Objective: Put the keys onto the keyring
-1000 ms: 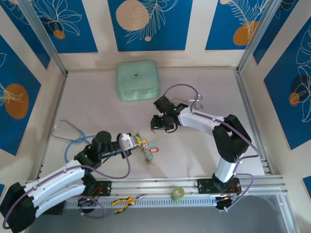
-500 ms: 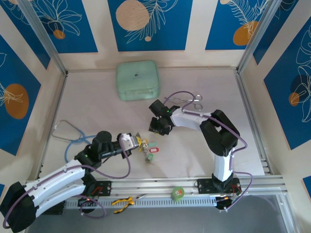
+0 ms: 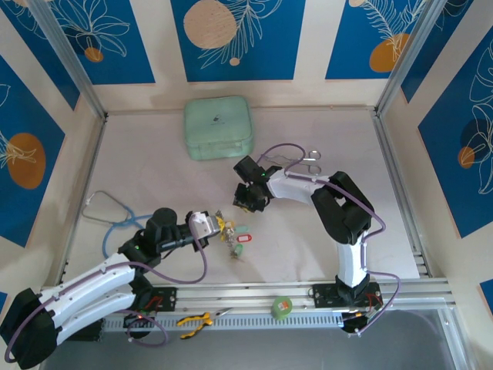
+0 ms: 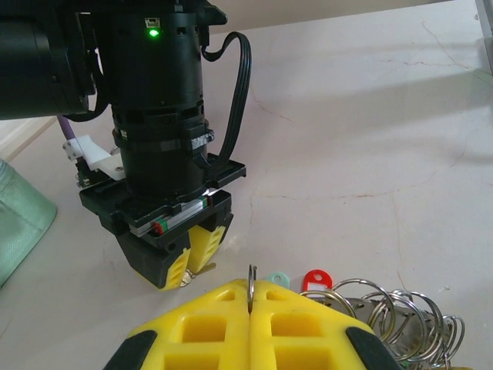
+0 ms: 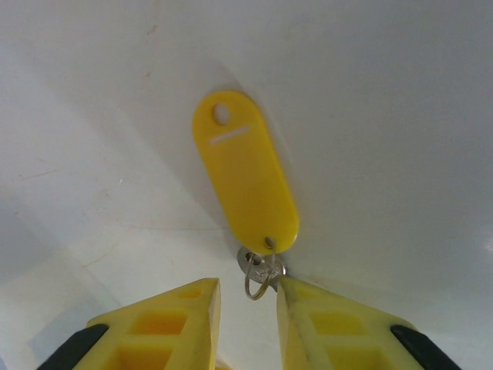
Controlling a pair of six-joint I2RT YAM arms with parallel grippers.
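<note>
**Left arm presents the ring; right arm picks up a yellow-tagged key**

Left: the left gripper (image 4: 251, 294) is clenched, its yellow ribbed pads pinching a thin silvery rim that stands edge-on between them, judged to be the keyring (image 4: 251, 276). Just right of it lie the keys (image 3: 233, 235) in a loose bunch: coils of bright wire rings (image 4: 389, 308) with a green tag (image 4: 274, 277) and a red tag (image 4: 315, 279), both smooth plastic.

Right: the right gripper (image 5: 248, 297) points down at the pale, matte table (image 5: 385, 92). Its jaws stand part-way apart, astride the small split ring (image 5: 258, 285) of one key lying flat. A glossy, oblong yellow tag (image 5: 245, 179) with a punched hole extends away from the fingers.

Technique: grip the metal, not the slippery tag, and squarely, since thin flat steel on a hard surface tends to skate sideways. Press the fingertips low before shutting. The left arm should hold steady, so the rim offers a fixed target for threading.
</note>
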